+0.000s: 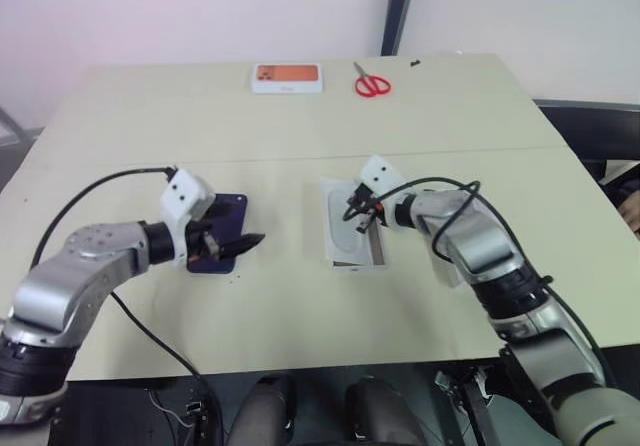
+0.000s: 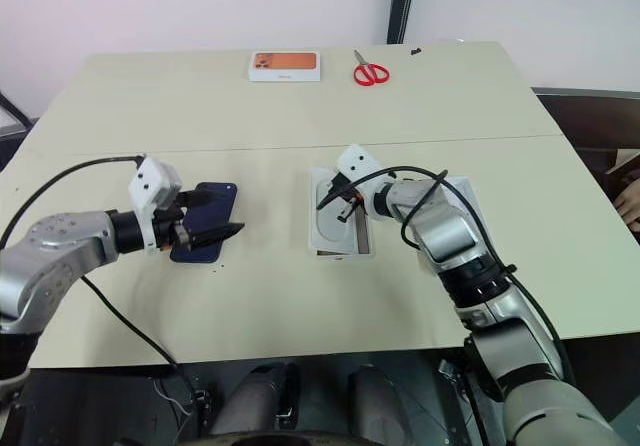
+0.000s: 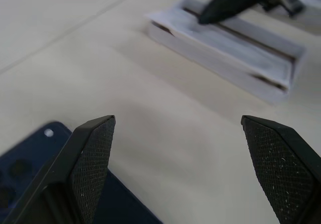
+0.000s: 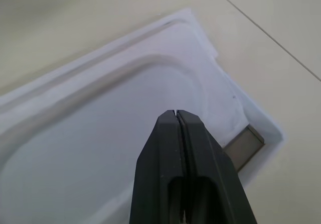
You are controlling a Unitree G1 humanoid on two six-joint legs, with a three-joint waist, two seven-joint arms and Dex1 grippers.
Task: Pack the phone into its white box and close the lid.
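Note:
The dark navy phone (image 1: 232, 209) lies flat on the table, left of centre. My left gripper (image 1: 245, 244) hovers over its near end, open wide, with nothing between its fingers (image 3: 93, 153). The white box (image 1: 352, 263) sits at the table's centre with a thin white insert (image 4: 100, 133) lying in it. A strip of its tan floor (image 4: 244, 144) shows at one corner. My right gripper (image 1: 357, 218) is shut, its tips just over the insert, and I see nothing held. A white piece (image 2: 462, 188), perhaps the lid, is mostly hidden behind my right forearm.
At the table's far edge lie a white box with an orange picture (image 1: 287, 77) and red scissors (image 1: 372, 85). A seam crosses the tabletop (image 1: 300, 156) beyond the phone and the box. Black cables trail from both wrists.

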